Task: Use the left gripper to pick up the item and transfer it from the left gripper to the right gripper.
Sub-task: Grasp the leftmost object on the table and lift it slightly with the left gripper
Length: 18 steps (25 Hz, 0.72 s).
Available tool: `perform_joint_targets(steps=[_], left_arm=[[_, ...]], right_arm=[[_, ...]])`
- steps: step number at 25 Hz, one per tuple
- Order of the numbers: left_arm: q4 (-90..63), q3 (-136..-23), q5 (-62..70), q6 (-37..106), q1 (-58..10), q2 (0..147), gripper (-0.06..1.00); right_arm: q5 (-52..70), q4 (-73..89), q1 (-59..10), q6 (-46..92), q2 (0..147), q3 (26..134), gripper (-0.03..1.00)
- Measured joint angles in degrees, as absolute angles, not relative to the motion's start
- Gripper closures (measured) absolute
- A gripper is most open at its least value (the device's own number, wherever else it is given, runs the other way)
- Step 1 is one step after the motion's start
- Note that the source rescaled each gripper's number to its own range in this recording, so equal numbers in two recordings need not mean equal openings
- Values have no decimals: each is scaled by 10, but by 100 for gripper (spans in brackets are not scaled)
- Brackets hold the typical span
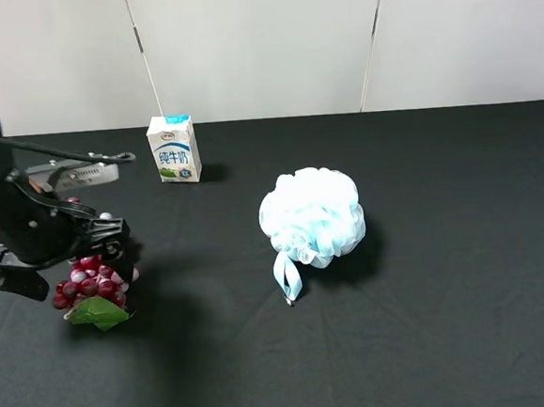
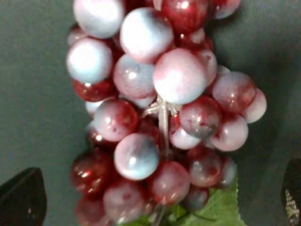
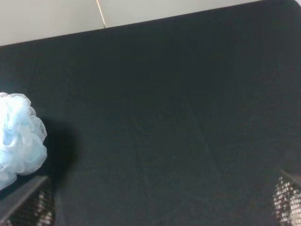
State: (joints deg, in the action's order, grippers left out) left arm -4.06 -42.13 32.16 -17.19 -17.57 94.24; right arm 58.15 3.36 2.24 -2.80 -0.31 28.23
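The grapes (image 1: 92,282), a dark red and pinkish cluster with one green leaf (image 1: 98,313), lie on the black table at the far left. My left gripper (image 1: 109,252) hangs right over their upper end. In the left wrist view the grapes (image 2: 160,108) fill the frame, and my left gripper (image 2: 156,195) stands open with one fingertip (image 2: 21,197) on each side of the cluster, not pressing on it. My right gripper (image 3: 157,202) is open and empty above bare black cloth; it is out of the exterior view.
A pale blue mesh pouf (image 1: 312,214) with a loop lies mid-table and shows at the edge of the right wrist view (image 3: 19,139). A small white-blue milk carton (image 1: 174,149) stands at the back left. The table (image 1: 466,273) is covered in black cloth.
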Motion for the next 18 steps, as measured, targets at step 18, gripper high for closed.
perform_joint_targets(steps=[18], left_arm=[[-41,-422,240,-183,-182,1015,-6]], right_arm=[[582,34,22,-28,-3,282,-3]])
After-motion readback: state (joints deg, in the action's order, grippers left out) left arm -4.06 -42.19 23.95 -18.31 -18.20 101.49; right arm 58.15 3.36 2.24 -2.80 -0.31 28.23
